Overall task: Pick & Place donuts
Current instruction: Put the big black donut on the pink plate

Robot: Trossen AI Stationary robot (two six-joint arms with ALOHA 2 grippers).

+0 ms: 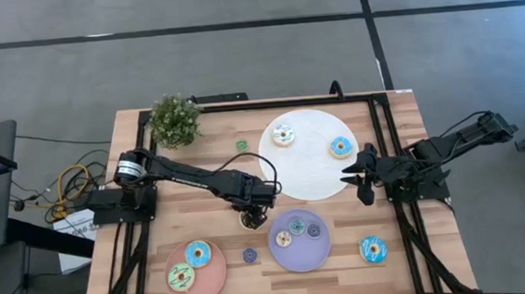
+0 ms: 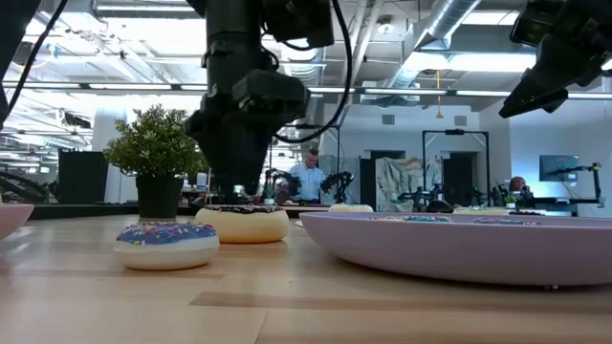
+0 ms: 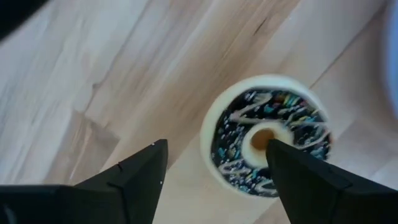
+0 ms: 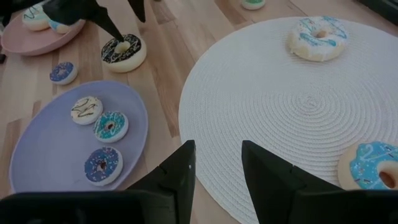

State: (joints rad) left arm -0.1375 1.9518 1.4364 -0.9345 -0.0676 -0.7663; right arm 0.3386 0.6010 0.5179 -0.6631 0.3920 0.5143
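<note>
My left gripper [image 1: 251, 213] [image 3: 217, 146] is open and points down over a chocolate-iced donut [image 3: 267, 143] [image 1: 249, 221] that lies flat on the wood beside the purple plate [image 1: 321, 252]. One fingertip [image 3: 277, 149] is at the donut's hole and the other stands outside its cream rim. My right gripper [image 1: 362, 174] [image 4: 217, 146] is open above the near right edge of the white round mat [image 4: 273, 99]. That mat carries a white-blue donut [image 1: 283, 134] and a blue donut [image 1: 341, 146]. My left gripper comes at the chocolate donut from above, with one fingertip over the hole [image 3: 261, 138] and the other outside the ring. I cannot tell whether it touches the donut, which lies flat on the table.
The purple plate holds three tiny donuts [image 4: 102, 127]. A pink plate [image 1: 209, 282] holds a blue and a green donut. A tiny purple donut [image 1: 250, 255], a blue donut [image 1: 373, 249] and a tiny green donut [image 1: 241, 145] lie on the wood. A potted plant [image 1: 174, 119] stands at the far left.
</note>
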